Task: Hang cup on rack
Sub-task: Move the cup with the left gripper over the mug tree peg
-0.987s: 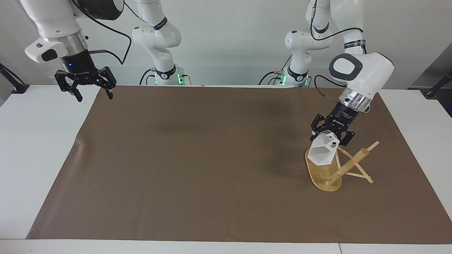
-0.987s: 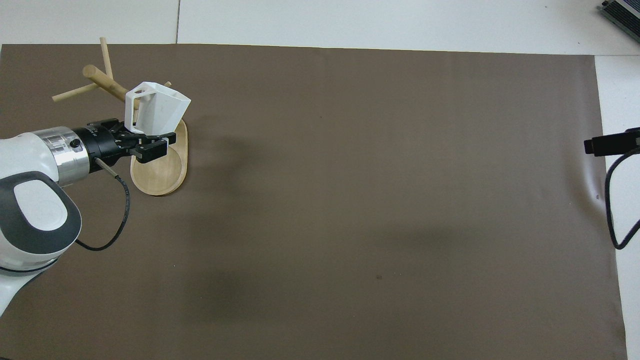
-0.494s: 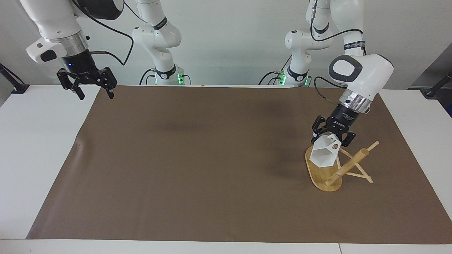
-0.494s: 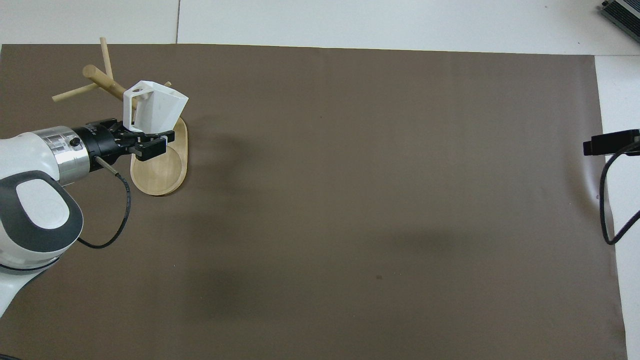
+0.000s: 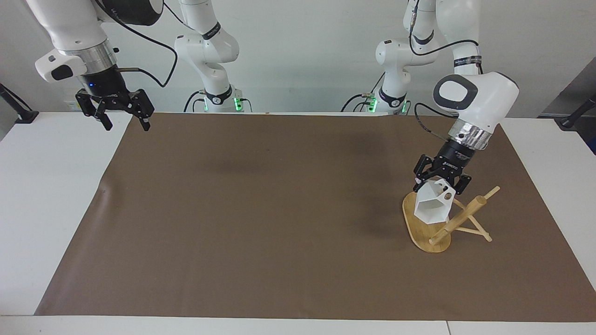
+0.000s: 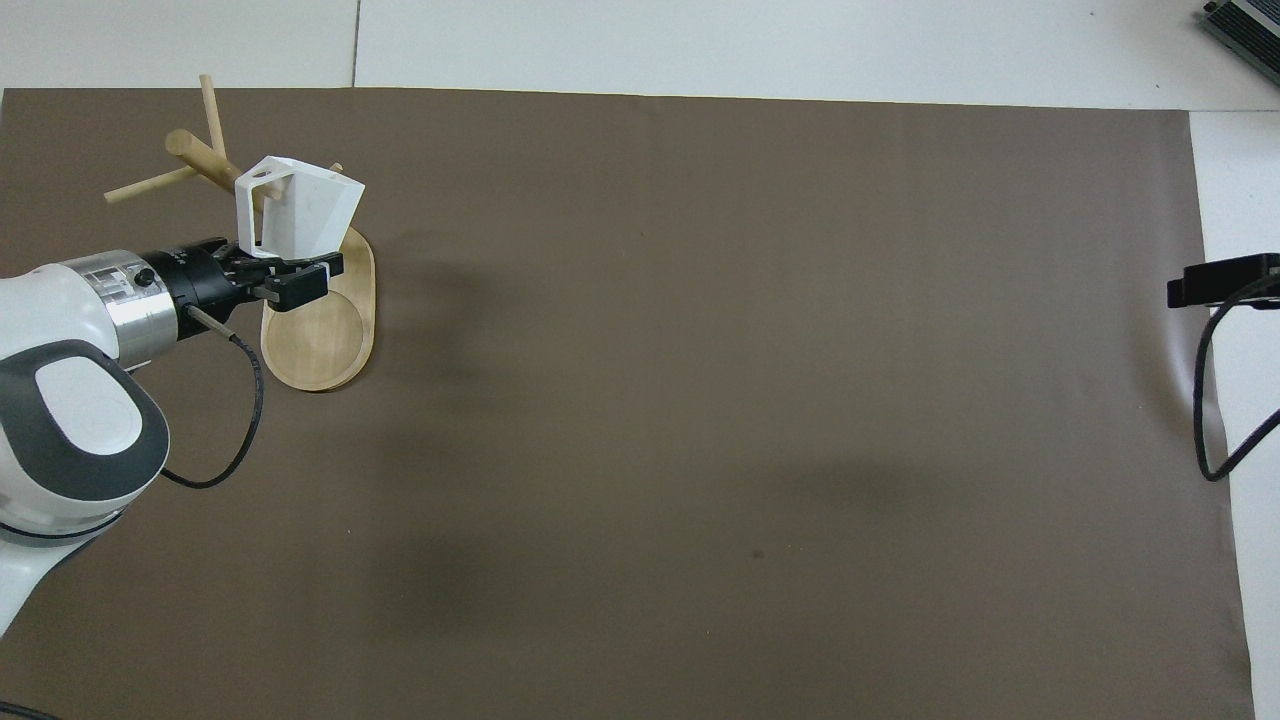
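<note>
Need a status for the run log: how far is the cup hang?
Done: the left gripper has the small white faceted cup gripped and lifted.
In hand: it holds the cup tilted over the light bamboo rack, beside the central post.
Left: a peg appears to run into the handle hole, so only release remains.
The right gripper waits open, raised at the right arm's end of the table.

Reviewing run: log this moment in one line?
left gripper: holds white faceted cup over bamboo mug rack | cup: unhung | right gripper: open, waiting
</note>
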### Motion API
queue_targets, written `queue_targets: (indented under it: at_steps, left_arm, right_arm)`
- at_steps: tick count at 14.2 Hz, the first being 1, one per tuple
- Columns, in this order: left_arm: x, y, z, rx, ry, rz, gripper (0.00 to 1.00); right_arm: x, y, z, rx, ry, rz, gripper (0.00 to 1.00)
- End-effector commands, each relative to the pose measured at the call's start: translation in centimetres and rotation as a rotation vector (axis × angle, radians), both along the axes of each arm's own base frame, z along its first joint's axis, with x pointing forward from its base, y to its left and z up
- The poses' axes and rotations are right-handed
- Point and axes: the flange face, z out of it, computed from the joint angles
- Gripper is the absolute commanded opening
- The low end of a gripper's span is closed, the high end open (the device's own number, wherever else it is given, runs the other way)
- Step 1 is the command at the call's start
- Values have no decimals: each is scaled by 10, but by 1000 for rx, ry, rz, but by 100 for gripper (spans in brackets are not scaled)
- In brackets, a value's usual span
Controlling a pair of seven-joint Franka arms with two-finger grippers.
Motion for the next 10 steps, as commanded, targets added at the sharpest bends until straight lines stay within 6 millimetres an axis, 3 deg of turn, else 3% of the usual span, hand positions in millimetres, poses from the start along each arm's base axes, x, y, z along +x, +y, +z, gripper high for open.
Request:
queue_targets:
  at_steps: [1,10]
  left_arm:
    - [1,3,-1,5,8,44,0]
    - [-1,7,-5,0,11,90,0]
  right_arm:
    - [-6,3,4,1,12,-17,100]
    - [-7,6,3,2,15,-5,100]
